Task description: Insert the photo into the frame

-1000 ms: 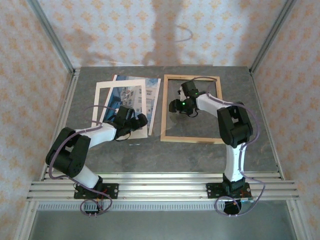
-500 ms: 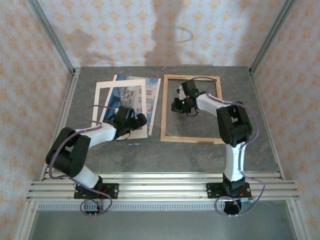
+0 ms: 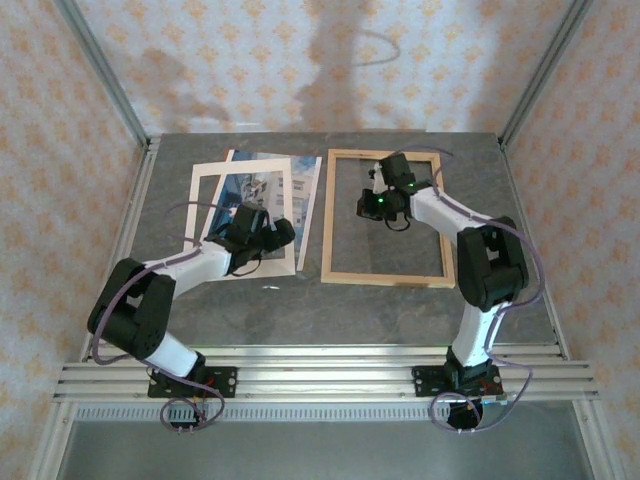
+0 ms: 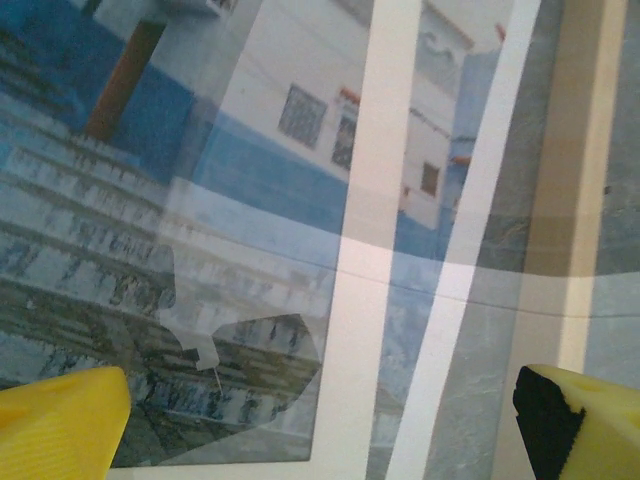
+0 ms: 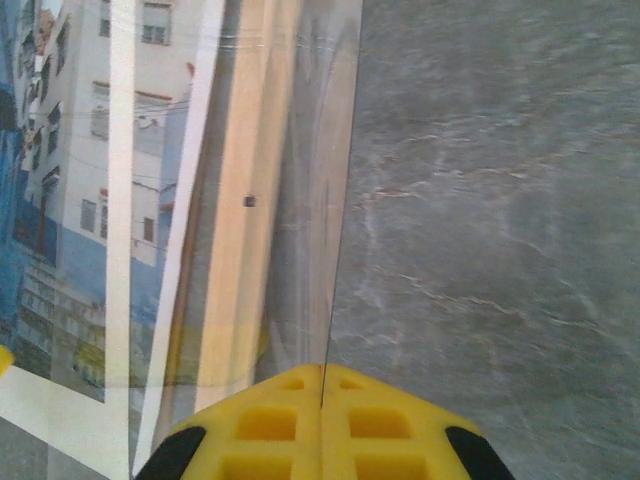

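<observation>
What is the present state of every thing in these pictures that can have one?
photo: lies flat under the cream mat, outside the frame.
cream mat: lies on the photo.
frame: lying flat, no photo inside.
left end effector: open, over the photo.
right end effector: shut, seemingly pinching a clear sheet.

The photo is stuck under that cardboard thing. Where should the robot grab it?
Grab the photo by its long right edge, the strip poking out from under the mat. Come in low from the frame side. The photo lies flat and the mat covers the rest, so a finger would probably have to slide under that free edge.
</observation>
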Controlling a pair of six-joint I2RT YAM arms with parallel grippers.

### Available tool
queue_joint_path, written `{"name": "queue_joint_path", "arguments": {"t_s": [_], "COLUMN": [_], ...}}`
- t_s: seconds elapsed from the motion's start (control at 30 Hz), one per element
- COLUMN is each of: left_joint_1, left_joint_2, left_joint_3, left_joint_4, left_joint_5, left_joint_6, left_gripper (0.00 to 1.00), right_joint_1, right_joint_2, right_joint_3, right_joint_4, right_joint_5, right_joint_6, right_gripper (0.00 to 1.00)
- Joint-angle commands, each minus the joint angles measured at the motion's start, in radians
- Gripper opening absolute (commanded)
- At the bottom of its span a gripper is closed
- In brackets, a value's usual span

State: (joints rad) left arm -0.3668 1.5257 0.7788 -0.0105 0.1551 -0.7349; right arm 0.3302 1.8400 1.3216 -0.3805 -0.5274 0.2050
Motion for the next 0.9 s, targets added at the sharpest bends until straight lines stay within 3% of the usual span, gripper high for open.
{"name": "queue_joint_path", "arguments": {"t_s": [0.0,0.33,0.87], "left_joint_1": [-0.003,-0.002,-0.003], "left_joint_2": [-0.028,-0.019,-0.010], "left_joint_3": [0.036,0.054,0.041], "left_joint_4": [-0.031,-0.036,-0.019], "left_joint_5": [-0.035,-0.037,-0.023], "left_joint_6": [0.018,0.019,0.003], "left_gripper": [1.00,1.00,1.00], "right_joint_1": [-0.044,-0.142,-0.178], "right_joint_2": [-0.058,-0.101,-0.100], "right_joint_3": [-0.030,-0.043,0.001], "right_joint_4": [-0.047,-0.168,-0.203], "right_joint_5": [0.042,0.151,0.265], "right_joint_6": [-0.016,-0.085,-0.123], "right_gripper": [0.00,0.00,0.00]}}
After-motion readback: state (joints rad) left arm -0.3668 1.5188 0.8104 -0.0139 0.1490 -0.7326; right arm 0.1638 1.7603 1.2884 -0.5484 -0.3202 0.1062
